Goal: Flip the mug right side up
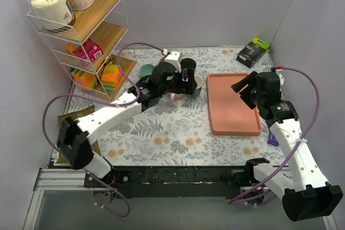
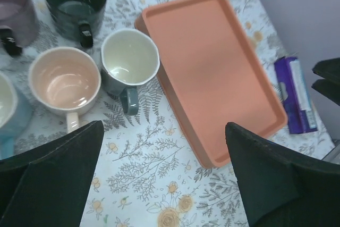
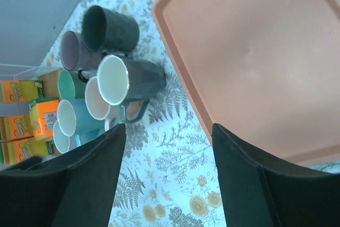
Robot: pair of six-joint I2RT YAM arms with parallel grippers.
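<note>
mug point(image 2: 130, 58) upright, partly hidden by left arm point(image 1: 110, 116) from above | left jaws wide, empty | right jaws part open, empty

Open floral bench point(image 1: 172, 133) runs wide between the arm bases and a tight knot of mugs, with the grey mug point(image 2: 130, 59) and pink mug point(image 2: 65, 81) side by side at its front. The grey mug stands just beside the orange tray's point(image 2: 212, 73) left rim, leaving barely a gap. A wire rack point(image 1: 81, 36) walls off the left side. A purple packet point(image 2: 297, 97) lies off the tray's right rim.
</note>
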